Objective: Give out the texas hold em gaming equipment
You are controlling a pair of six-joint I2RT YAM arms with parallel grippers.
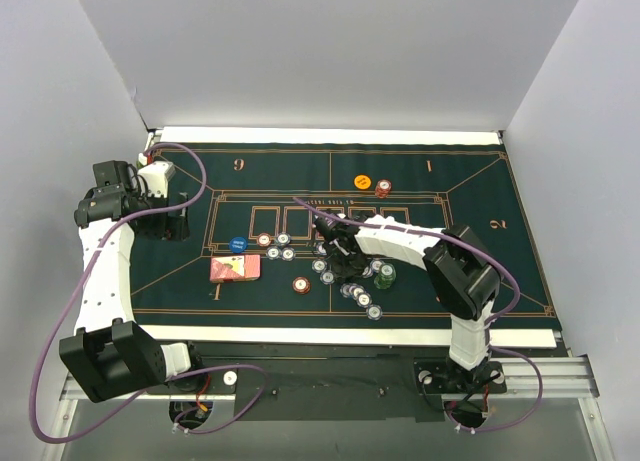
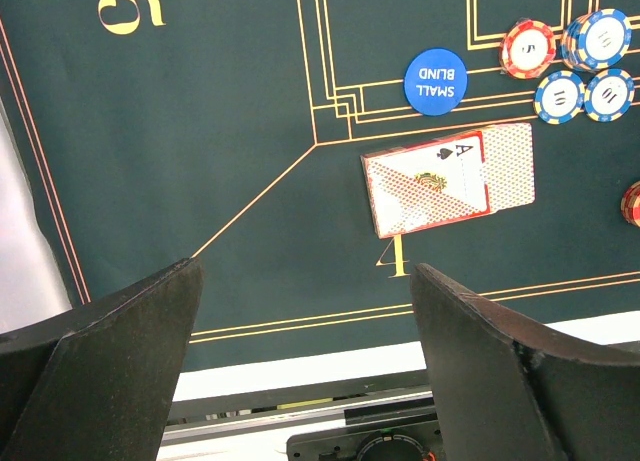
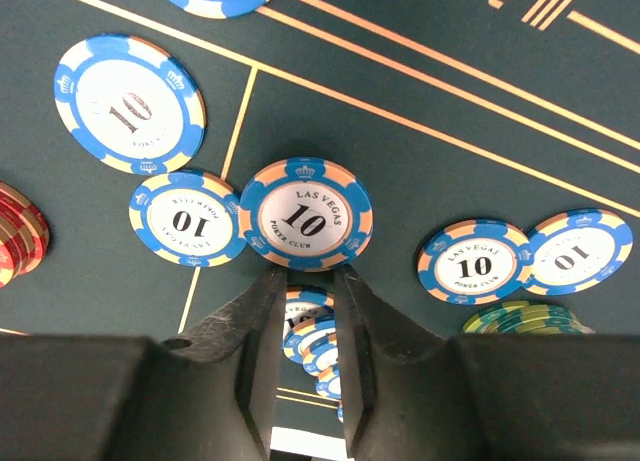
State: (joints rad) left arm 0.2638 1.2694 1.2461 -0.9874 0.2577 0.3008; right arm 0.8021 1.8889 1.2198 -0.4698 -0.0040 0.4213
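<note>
— Right gripper (image 3: 310, 273), nearest the wrist lens: how are its fingers (image 3: 262, 311) entered?
— Drawn close, with a narrow gap between them. The tips are set at the near rim of a blue 10 chip (image 3: 305, 216). Whether that chip is pinched cannot be told.
— What is listed around that chip?
— A second blue 10 chip (image 3: 185, 218) is just beside it at 9 o'clock, and a third blue 10 chip (image 3: 128, 103) lies at 10 o'clock. An overlapping pair of blue chips (image 3: 473, 261) is noted at 3 o'clock, a green chip stack (image 3: 520, 319) at 4 o'clock, and a red chip stack (image 3: 18, 231) at the 9 o'clock frame edge.
— Left gripper (image 2: 305, 269)?
— Fingers are spread wide above the felt mat (image 2: 200, 131), apart from every item. Red-backed playing cards (image 2: 450, 181), an ace of spades showing, are logged at 1 o'clock of it. A blue SMALL BLIND button (image 2: 436, 80) is near the cards at their 12 o'clock.
— Overhead entries?
— The right gripper is placed near the mat's centre among scattered chips, and the left gripper at the mat's 9 o'clock edge. An orange disc (image 1: 362, 181) is recorded at 12 o'clock of the right gripper, with a small red stack (image 1: 382, 189) just beside the disc at 4 o'clock. The playing cards are found at 9 o'clock of the right gripper.
</note>
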